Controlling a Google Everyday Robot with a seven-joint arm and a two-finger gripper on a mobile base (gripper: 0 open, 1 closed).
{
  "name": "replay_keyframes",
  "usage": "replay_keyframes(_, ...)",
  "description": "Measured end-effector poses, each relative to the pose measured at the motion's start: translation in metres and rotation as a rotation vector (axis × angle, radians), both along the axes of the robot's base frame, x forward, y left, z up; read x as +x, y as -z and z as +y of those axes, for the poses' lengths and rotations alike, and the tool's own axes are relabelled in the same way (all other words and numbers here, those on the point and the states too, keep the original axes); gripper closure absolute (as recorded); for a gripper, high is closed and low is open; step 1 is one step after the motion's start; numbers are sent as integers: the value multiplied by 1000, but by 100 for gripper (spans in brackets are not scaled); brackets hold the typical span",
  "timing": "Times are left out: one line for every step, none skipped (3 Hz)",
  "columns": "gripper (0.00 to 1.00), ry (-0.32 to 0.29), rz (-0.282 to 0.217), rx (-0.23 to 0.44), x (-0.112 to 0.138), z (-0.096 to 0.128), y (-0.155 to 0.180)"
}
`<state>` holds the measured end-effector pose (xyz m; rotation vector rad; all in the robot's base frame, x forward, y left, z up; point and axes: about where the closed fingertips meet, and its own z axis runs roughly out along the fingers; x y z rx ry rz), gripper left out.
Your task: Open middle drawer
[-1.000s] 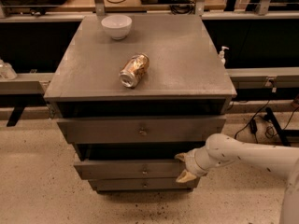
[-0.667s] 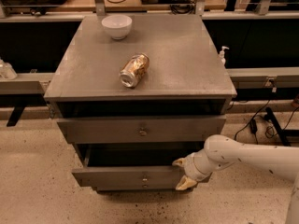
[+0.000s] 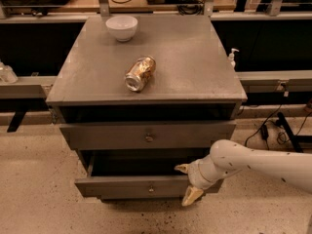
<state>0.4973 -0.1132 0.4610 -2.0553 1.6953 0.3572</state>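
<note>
The grey cabinet (image 3: 195,67) has stacked drawer fronts. The middle drawer (image 3: 117,186), with a small round knob (image 3: 151,189), is pulled out below the top drawer (image 3: 112,136), and its dark inside shows. My gripper (image 3: 187,182), at the end of the white arm (image 3: 253,162) coming from the right, is at the right part of the middle drawer's front. It is open. One tan finger (image 3: 182,168) lies over the front's top edge and the other finger (image 3: 192,196) hangs before it. The lowest front is mostly hidden under the open drawer.
A crushed metal can (image 3: 140,73) lies on the cabinet top, with a white bowl (image 3: 122,27) at its back. A small pump bottle (image 3: 232,57) stands on the right ledge. Cables (image 3: 273,130) lie on the floor at the right. The speckled floor (image 3: 39,199) spreads in front.
The middle drawer has slid out toward the camera. My gripper has moved with its front, forward and slightly left.
</note>
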Motion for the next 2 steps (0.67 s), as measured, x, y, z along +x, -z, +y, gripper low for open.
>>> replay_keyframes(2, 0, 4, -2, 0, 1, 1)
replay_keyframes(2, 17, 67, -29, -1, -5, 21)
